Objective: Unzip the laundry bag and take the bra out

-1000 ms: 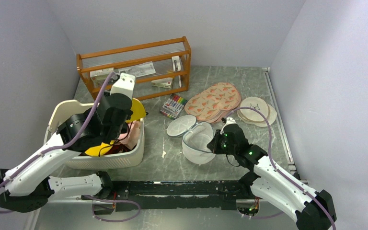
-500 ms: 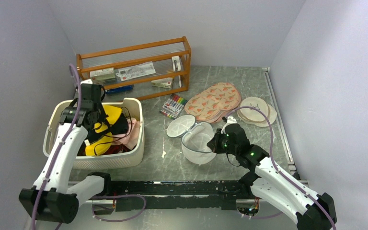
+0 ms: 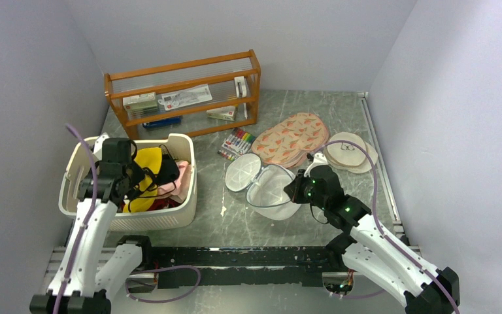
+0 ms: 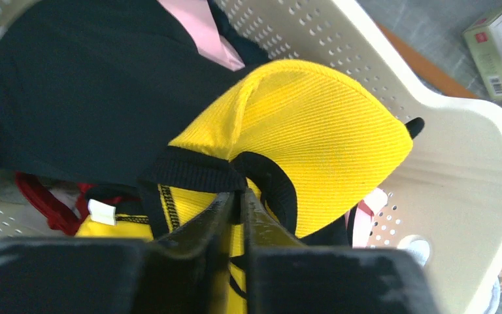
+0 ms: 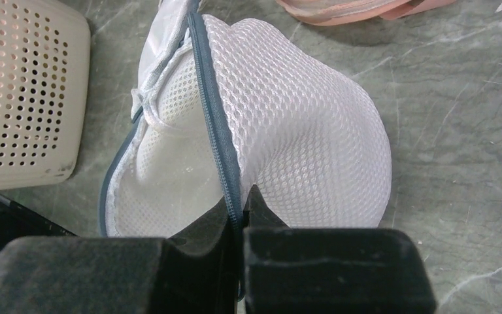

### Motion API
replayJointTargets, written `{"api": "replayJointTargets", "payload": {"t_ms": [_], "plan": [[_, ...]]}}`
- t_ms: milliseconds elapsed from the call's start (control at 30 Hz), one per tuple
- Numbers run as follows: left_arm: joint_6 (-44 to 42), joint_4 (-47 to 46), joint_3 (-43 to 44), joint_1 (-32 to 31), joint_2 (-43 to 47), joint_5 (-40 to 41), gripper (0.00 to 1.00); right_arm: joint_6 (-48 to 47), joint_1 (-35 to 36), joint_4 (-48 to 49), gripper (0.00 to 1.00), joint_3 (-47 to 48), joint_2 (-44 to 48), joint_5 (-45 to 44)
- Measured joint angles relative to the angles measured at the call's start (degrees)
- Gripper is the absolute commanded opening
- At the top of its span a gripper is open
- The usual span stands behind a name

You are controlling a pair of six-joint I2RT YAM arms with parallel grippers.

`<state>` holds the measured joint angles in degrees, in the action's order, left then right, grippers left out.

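1. Grey stone table (image 3: 235, 222) is boxed in by pale walls on the left, right and back. Bare surface shows in front of the laundry bag (image 3: 271, 193), with a narrow strip between it and the cream basket (image 3: 192, 186).
2. Salmon pads (image 3: 292, 139) and a marker pack (image 3: 236, 144) lie just behind the bag. A wooden rack (image 3: 186, 91) stands along the back.
3. From its base, the left arm rises steeply, its wrist bent over the basket. The right arm reaches low across the table towards the bag.
4. The left gripper (image 4: 240, 199) has its fingers pressed together on the black trim of the bra (image 4: 301, 131), whose yellow cup sits in the basket.
5. The right gripper (image 5: 240, 204) is pinched closed on the bag's grey zipper rim. The bag lies unzipped, its mesh halves spread apart.
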<state>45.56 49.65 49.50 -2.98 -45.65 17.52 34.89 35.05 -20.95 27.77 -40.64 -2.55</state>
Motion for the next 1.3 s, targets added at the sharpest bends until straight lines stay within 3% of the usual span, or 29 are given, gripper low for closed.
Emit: {"api": "replayJointTargets", "payload": {"t_ms": [167,300,600,800,967,1067,1200,1300], "plan": [[2.0,0.0,0.3,0.0,4.3,3.3,0.87,0.0,0.0,-0.6,0.00,0.0,-0.4,-1.0],[0.0,-0.2,3.3,0.0,4.9,3.6,0.99,0.2,0.0,-0.9,0.00,0.0,-0.4,-1.4],[-10.5,-9.3,11.0,0.1,3.8,-14.4,1.00,0.9,0.0,-2.5,0.00,1.1,-2.7,-2.2],[-12.7,-19.3,10.4,0.1,0.0,-36.3,1.00,1.5,0.0,-4.3,0.00,3.3,-3.0,-3.5],[-12.4,-26.1,7.7,-1.4,-4.2,-47.0,0.99,2.4,0.0,-5.9,0.00,4.8,-2.9,-5.5],[-11.6,-29.8,6.1,-7.5,-5.9,-47.3,0.96,3.2,0.0,-7.3,0.00,5.2,-2.5,-6.9],[-10.6,-35.2,5.4,-26.9,-10.1,-42.0,0.91,4.6,0.0,-8.9,0.00,5.2,-1.7,-8.5],[-9.9,-38.3,4.5,-37.8,-14.3,-35.3,0.90,5.9,0.0,-10.5,0.00,5.7,-1.5,-9.7]]}}
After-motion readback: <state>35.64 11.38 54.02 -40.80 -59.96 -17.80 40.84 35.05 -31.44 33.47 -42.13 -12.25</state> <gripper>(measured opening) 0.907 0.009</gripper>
